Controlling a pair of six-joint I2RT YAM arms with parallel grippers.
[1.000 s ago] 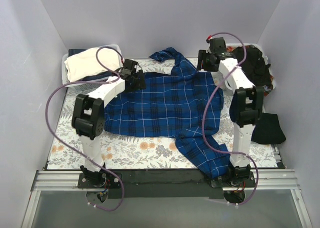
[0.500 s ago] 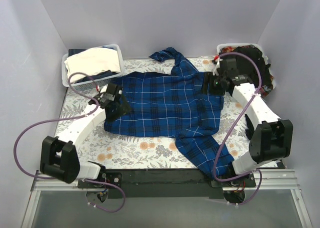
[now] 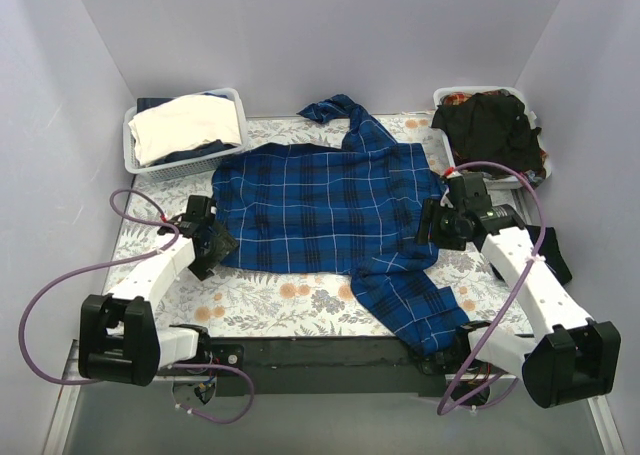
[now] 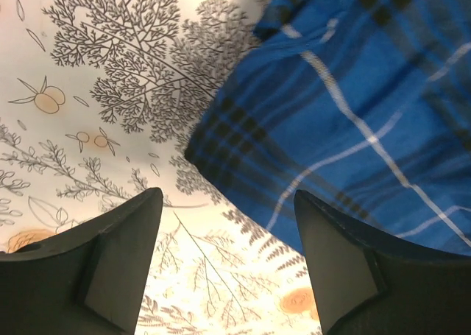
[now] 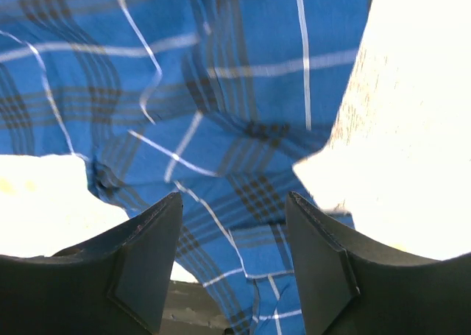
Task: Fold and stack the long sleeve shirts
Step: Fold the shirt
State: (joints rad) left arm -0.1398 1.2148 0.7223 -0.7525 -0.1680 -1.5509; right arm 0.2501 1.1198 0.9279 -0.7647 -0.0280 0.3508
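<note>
Top external view shows the blue plaid shirt (image 3: 330,210) spread flat on the table (image 3: 260,300) between my left gripper (image 3: 215,243) and right gripper (image 3: 432,222), both wide and empty; I judge it soft, light and limp, best pinched at the edge nearest each gripper.

1 blue plaid shirt (image 3: 320,210), 2 white baskets (image 3: 170,167) (image 3: 438,99), 2 grippers (image 3: 215,245) (image 3: 430,221)

- Overhead view: even, soft light, faint shadows, sharp.
- Right wrist view: tablecloth (image 5: 412,92) blown out to white glare.
- Left wrist view: warm tint, foreground dark.
</note>
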